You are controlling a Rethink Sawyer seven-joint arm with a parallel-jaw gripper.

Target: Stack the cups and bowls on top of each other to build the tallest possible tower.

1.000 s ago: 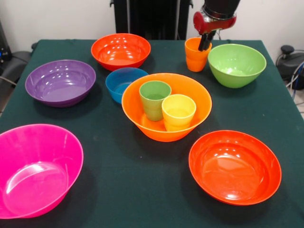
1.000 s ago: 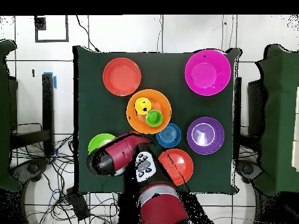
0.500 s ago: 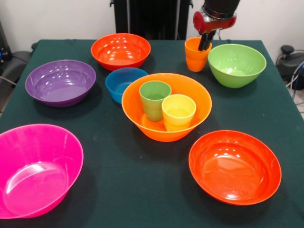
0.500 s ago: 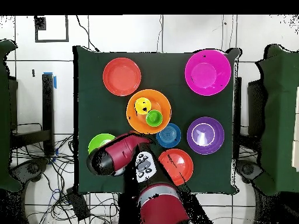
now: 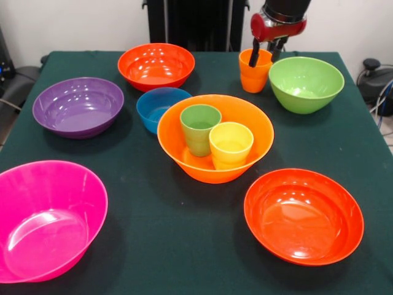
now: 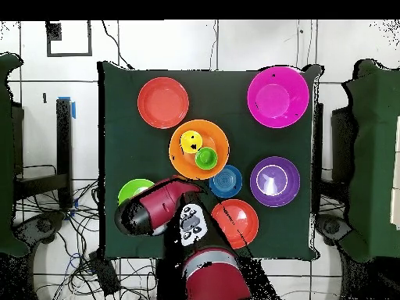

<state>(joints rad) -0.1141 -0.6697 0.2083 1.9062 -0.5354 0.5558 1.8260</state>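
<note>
Just beside the lime green bowl (image 5: 306, 83), my tool (image 5: 264, 55) stands spread astride the orange cup (image 5: 253, 71), gripping nothing, to clamp it for stacking.

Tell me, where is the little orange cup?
In the front view, the orange cup stands at the table's far right, just left of the lime green bowl, under the gripper.

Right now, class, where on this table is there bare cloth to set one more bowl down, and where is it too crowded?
Free: the near middle strip between the pink bowl and the near red-orange bowl, in front of the light orange bowl. Crowded: the far side, where the gripper is at the orange cup beside the lime green bowl, and the blue bowl sits tight against the light orange one.
</note>
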